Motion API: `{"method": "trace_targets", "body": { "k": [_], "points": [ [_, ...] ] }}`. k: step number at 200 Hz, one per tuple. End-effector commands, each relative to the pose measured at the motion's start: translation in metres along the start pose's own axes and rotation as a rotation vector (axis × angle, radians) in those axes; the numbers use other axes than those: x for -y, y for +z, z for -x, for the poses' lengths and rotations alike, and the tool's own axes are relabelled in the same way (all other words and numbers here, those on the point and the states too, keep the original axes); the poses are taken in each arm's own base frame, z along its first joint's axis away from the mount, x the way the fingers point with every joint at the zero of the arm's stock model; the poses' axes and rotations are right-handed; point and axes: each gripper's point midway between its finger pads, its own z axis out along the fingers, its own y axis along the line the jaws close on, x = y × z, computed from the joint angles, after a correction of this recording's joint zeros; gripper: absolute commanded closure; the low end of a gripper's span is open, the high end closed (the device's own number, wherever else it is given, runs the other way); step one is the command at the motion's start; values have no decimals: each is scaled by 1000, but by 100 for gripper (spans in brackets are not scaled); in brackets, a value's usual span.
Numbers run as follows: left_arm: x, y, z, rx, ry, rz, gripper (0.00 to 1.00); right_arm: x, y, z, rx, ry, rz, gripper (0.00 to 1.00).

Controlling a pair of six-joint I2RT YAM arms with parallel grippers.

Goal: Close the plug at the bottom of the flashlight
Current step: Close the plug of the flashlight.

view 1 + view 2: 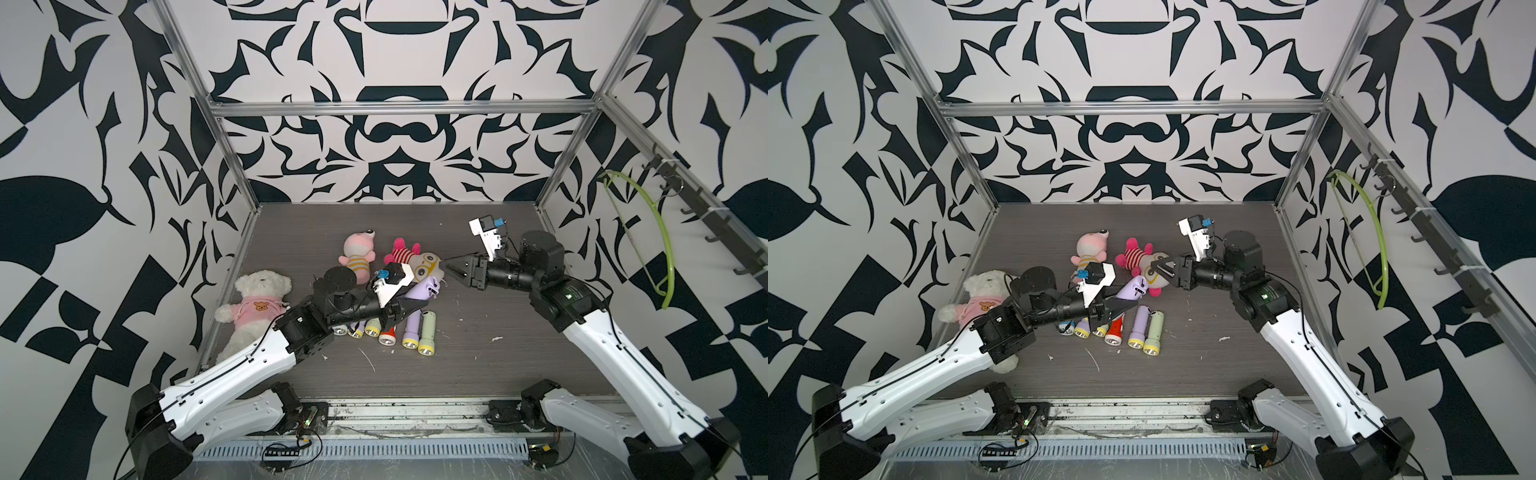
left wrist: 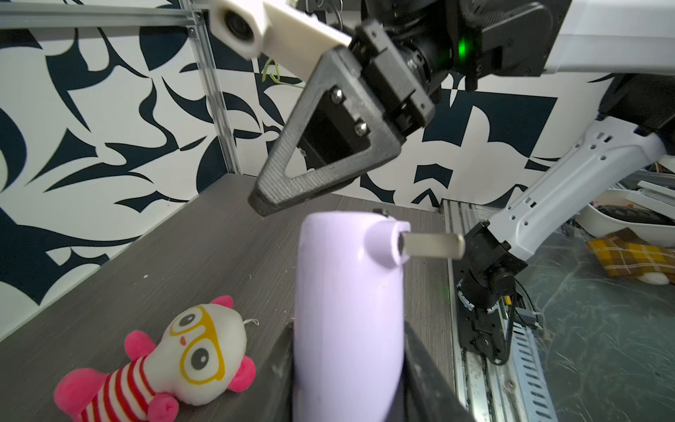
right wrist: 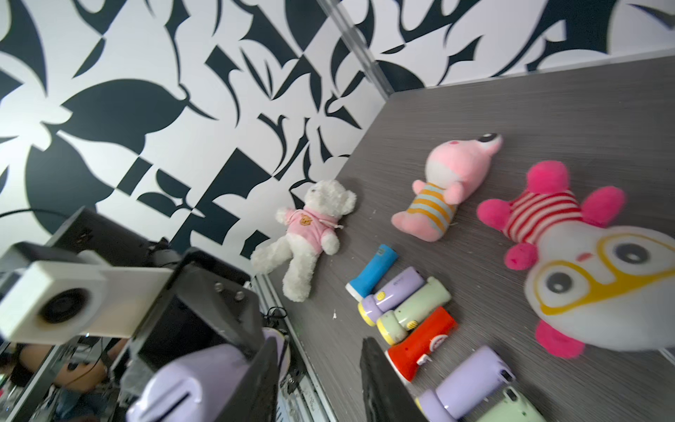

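Observation:
My left gripper [image 1: 409, 309] [image 1: 1121, 309] [image 2: 349, 329] is shut on the body of a lilac flashlight [image 1: 422, 291] [image 1: 1133, 288] [image 2: 347, 310] and holds it above the table, bottom end towards the right arm. In the left wrist view a metal plug [image 2: 433, 245] sticks out sideways from a lilac hinge at that end. My right gripper [image 1: 446, 266] [image 1: 1156, 266] [image 3: 317, 350] hovers open just beyond the flashlight's end, nothing between its fingers. In the right wrist view one of its fingers [image 3: 263, 365] stands beside the flashlight [image 3: 193, 387].
A row of several flashlights [image 1: 409, 332] [image 3: 409, 310] lies on the table under my left gripper. A glasses-faced plush [image 1: 426, 266] [image 2: 204, 350], a pink plush [image 1: 357, 253] and a white teddy bear [image 1: 253, 303] lie around. A green hanger [image 1: 660, 249] hangs on the right wall.

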Motion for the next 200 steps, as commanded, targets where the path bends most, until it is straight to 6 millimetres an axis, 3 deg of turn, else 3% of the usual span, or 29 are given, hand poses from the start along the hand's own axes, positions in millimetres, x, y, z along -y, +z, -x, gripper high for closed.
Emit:
{"method": "trace_targets", "body": {
  "k": [1, 92, 200],
  "points": [
    [6, -4, 8, 20, 1, -38, 74, -39, 0, 13, 17, -128, 110, 60],
    [2, -3, 5, 18, -33, -57, 74, -64, -8, 3, -15, -172, 200, 56],
    [5, -7, 14, 58, -51, -98, 74, -61, -4, -11, -66, -142, 233, 54]
  ]
}}
